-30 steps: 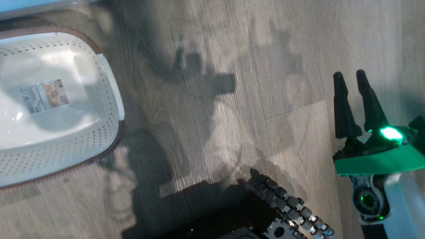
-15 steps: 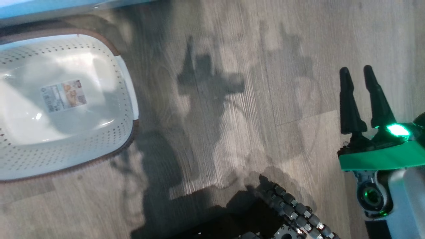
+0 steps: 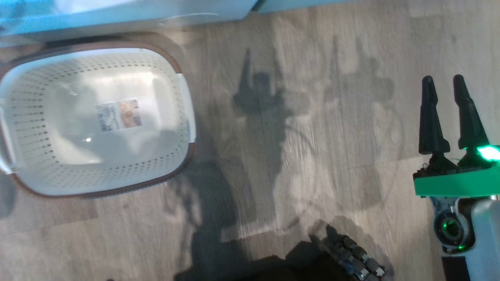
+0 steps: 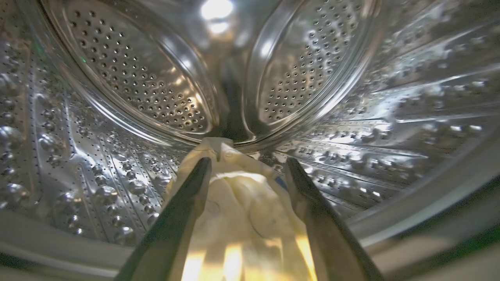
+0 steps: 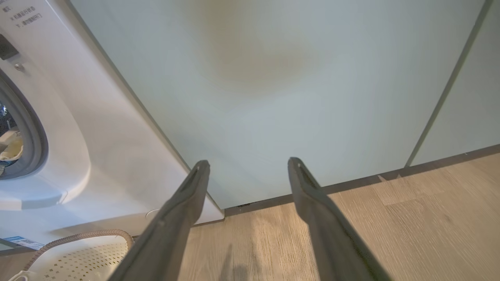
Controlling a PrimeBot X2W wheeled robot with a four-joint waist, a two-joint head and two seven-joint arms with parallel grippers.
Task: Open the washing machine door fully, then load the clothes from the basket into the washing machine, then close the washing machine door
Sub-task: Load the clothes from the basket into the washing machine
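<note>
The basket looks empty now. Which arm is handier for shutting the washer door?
Probably left: the open door hangs on that side, while the right claw hangs open and free beside the washer, facing the cabinet. The left claw is open inside the drum over the yellow clothes, so it must back out first.

The label (image 3: 118, 115) in the basket (image 3: 156, 166) and print (image 5: 23, 17) on the washing machine (image 5: 97, 128) are illegible.

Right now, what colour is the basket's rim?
Brown, on the cream perforated basket; head view shows it best.
</note>
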